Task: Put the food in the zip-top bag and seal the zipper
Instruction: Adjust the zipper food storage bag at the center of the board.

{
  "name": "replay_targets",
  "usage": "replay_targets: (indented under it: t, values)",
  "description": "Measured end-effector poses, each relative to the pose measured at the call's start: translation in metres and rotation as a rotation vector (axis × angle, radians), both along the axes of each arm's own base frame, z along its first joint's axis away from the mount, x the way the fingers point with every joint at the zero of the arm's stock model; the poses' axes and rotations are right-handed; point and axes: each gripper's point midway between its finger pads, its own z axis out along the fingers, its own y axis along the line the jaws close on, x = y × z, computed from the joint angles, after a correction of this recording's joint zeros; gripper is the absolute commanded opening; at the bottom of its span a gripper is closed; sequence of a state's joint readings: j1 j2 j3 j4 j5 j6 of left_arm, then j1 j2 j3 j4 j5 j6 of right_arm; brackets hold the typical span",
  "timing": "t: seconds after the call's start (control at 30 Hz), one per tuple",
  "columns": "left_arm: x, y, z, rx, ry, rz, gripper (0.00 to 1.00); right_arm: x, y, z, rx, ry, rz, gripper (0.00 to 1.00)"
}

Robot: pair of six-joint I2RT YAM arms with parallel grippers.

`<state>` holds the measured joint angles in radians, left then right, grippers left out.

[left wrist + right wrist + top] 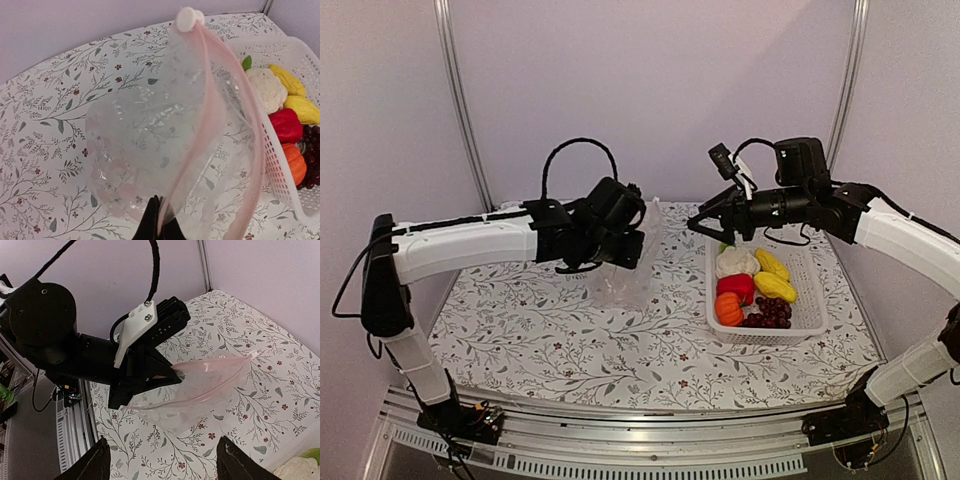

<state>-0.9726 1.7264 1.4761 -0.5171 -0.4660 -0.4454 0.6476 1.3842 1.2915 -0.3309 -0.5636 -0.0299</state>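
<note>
The white mesh plastic basket and dark red grape bunch are cut off by the left wrist view's right edge. The small green piece is mostly hidden (a sliver shows beside the white cauliflower).

Zip-top bag pinched in my left claw: thin clear plastic, crinkly, glossy glints. Zipper running away from the claw tips: pale pink plastic strip, smooth, duller than the film. Slider at its far end: white plastic, matt. My fingers: black, matt. Cloth under the claw: floral print, matt, flat. Basket right of the claw: white mesh plastic, slight sheen. Inside it, pepper smooth and glossy, cauliflower bumpy and matt.
</note>
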Motion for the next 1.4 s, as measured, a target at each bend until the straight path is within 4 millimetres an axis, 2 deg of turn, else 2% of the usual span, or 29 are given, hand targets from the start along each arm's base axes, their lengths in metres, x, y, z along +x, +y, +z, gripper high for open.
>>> replay_targets:
  t: [0.1, 0.2, 0.3, 0.47, 0.6, 0.77, 0.93, 1.03, 1.17, 1.27, 1.4]
  values:
    - [-0.007, -0.008, -0.03, 0.069, -0.008, 0.048, 0.0, 0.0, -0.001, -0.022, -0.003, 0.087, -0.014, 0.78]
    - [-0.016, -0.019, -0.035, 0.093, -0.051, 0.063, 0.0, 0.004, -0.001, -0.028, 0.003, 0.122, -0.045, 0.78]
    - [-0.024, -0.027, -0.031, 0.087, -0.089, 0.077, 0.0, 0.018, 0.0, -0.038, 0.001, 0.158, -0.102, 0.77]
    - [-0.025, -0.033, -0.016, 0.04, -0.132, 0.116, 0.0, 0.042, 0.004, -0.073, -0.045, 0.259, -0.18, 0.74]
    - [-0.024, -0.034, -0.012, -0.001, -0.137, 0.138, 0.0, 0.049, 0.011, -0.098, -0.074, 0.34, -0.192, 0.71]
    - [-0.024, -0.037, -0.005, -0.056, -0.139, 0.154, 0.0, 0.057, 0.019, -0.113, -0.084, 0.395, -0.191, 0.67]
    - [-0.025, -0.035, 0.003, -0.091, -0.146, 0.17, 0.0, 0.065, 0.013, -0.141, -0.144, 0.443, -0.271, 0.58]
    - [-0.025, -0.029, 0.013, -0.097, -0.161, 0.184, 0.0, 0.07, 0.002, -0.156, -0.192, 0.453, -0.337, 0.57]
    - [-0.027, -0.023, 0.032, -0.132, -0.169, 0.18, 0.0, 0.076, -0.006, -0.16, -0.22, 0.434, -0.38, 0.58]
    - [-0.03, -0.022, 0.047, -0.176, -0.158, 0.156, 0.0, 0.078, -0.008, -0.16, -0.229, 0.414, -0.37, 0.62]
    - [-0.034, -0.025, 0.049, -0.2, -0.123, 0.122, 0.0, 0.067, 0.001, -0.152, -0.225, 0.39, -0.254, 0.71]
